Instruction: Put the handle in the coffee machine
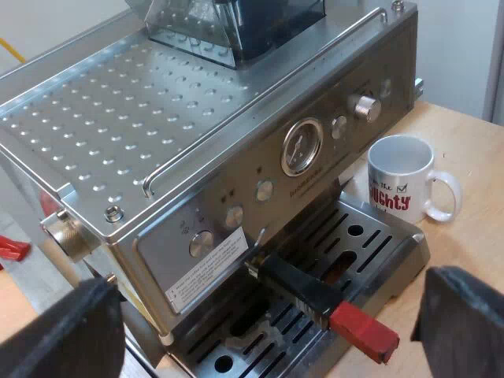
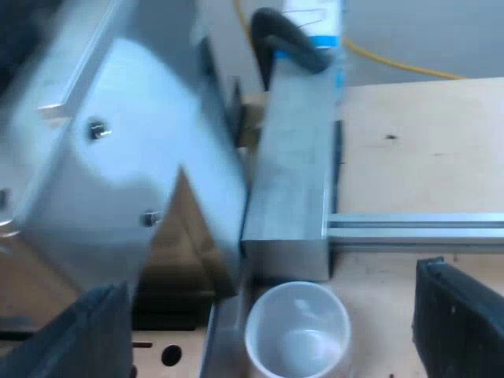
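Observation:
The espresso machine [image 1: 197,134] stands with its bean hopper [image 1: 236,24] on top. The holder's dark handle [image 1: 303,290] sticks out from the machine's front over the drip tray, its red end [image 1: 364,332] pointing outward. My left gripper [image 1: 268,331] hangs open above the handle, fingers [image 1: 71,335] wide apart and touching nothing. In the right wrist view the machine's metal side [image 2: 118,157] is close by, and a white mug [image 2: 298,329] sits between the fingers [image 2: 461,319] of my open right gripper [image 2: 276,331], below them and not held.
A white mug [image 1: 405,179] with red lettering stands on the wooden table [image 1: 472,236] beside the drip tray [image 1: 378,244]. A metal block and rail [image 2: 291,181] lie on the table [image 2: 417,150] beyond the mug. A red object [image 1: 12,250] lies by the machine's left end.

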